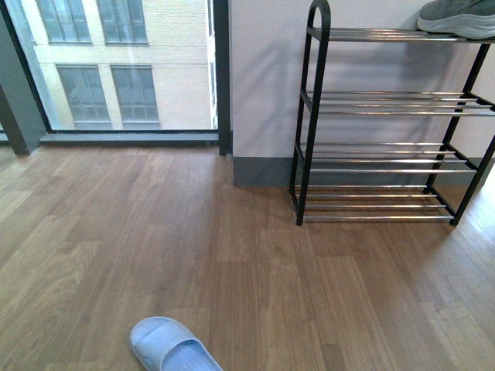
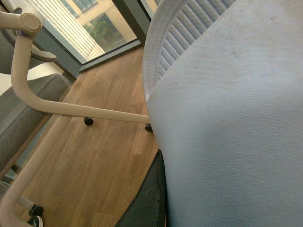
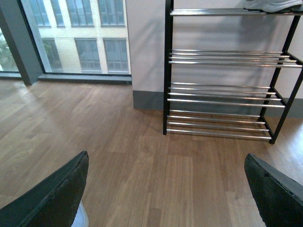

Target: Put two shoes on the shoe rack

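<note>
- A tall four-tier shoe rack with a black metal frame, arched side ends and thin chrome-bar shelves point(image 1: 371, 35) stands against the pale wall, right of a large window point(image 1: 116, 62), on a brown wood-plank floor point(image 1: 271, 270)
- A grey knit sneaker with a white sole point(image 1: 458, 17) rests on the rack's top shelf at its right end, only partly in frame
- A pale blue open-toe rubber slide point(image 1: 172, 348) is held up off the floor by the left gripper, well apart from the rack, at the near left, cut by the front view's edge
- In the left wrist view the slide fills most of the frame; one dark finger point(image 2: 149, 198) of the left gripper lies against it, the other is hidden
- Behind the slide there is a cream tubular chair frame point(image 2: 94, 112) on small black casters
- The right gripper point(image 3: 166, 161) faces the rack over bare floor, its dark fingers spread wide and holding nothing
</note>
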